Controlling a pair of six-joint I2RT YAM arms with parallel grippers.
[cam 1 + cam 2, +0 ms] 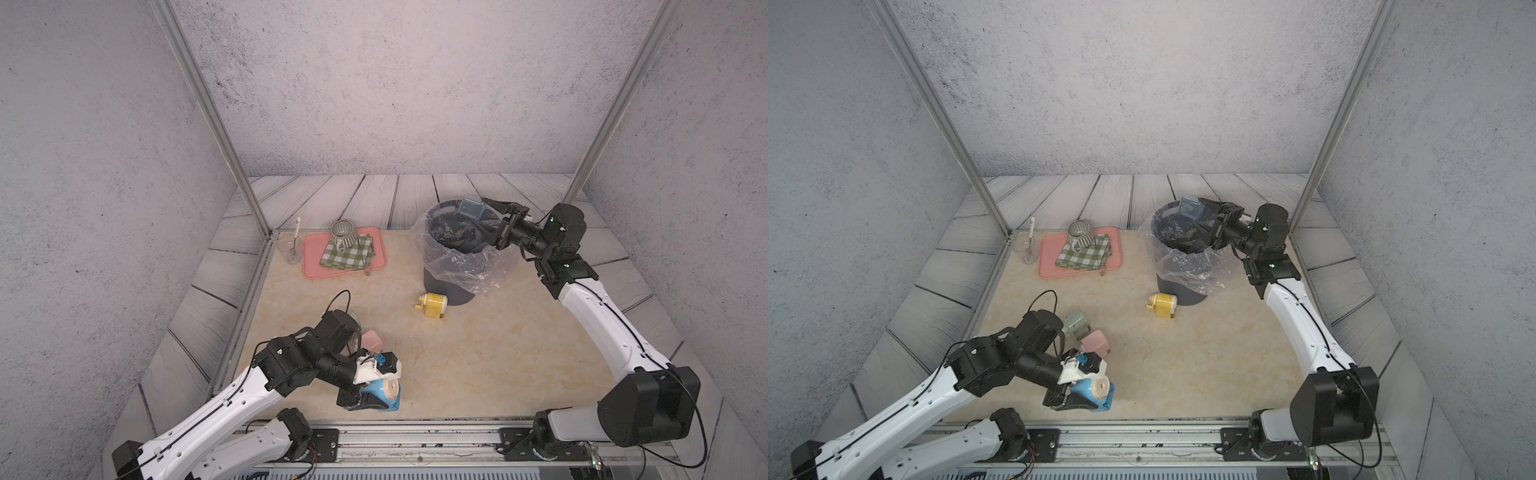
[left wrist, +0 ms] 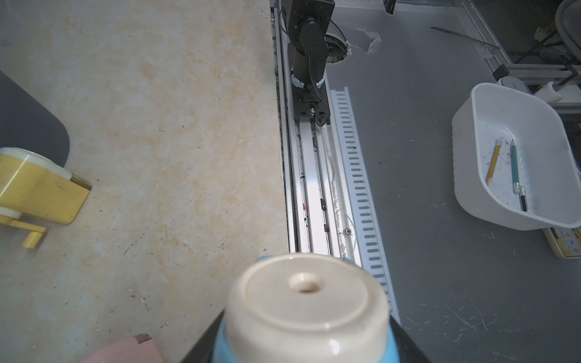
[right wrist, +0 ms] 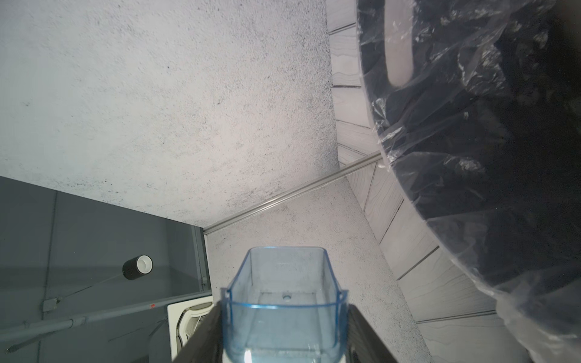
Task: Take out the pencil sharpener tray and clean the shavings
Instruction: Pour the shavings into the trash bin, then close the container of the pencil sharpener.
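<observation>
My right gripper is clamped on the clear blue tray, holding it over the far rim of the lined bin. My left gripper is closed around the blue sharpener near the table's front edge, well apart from the bin.

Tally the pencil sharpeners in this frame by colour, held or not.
Blue sharpener: 1, gripped in the left hand
Yellow sharpener: 1
Pink sharpener: 1
Pale green sharpener: 1, partly hidden behind the left arm
Total: 4
</observation>
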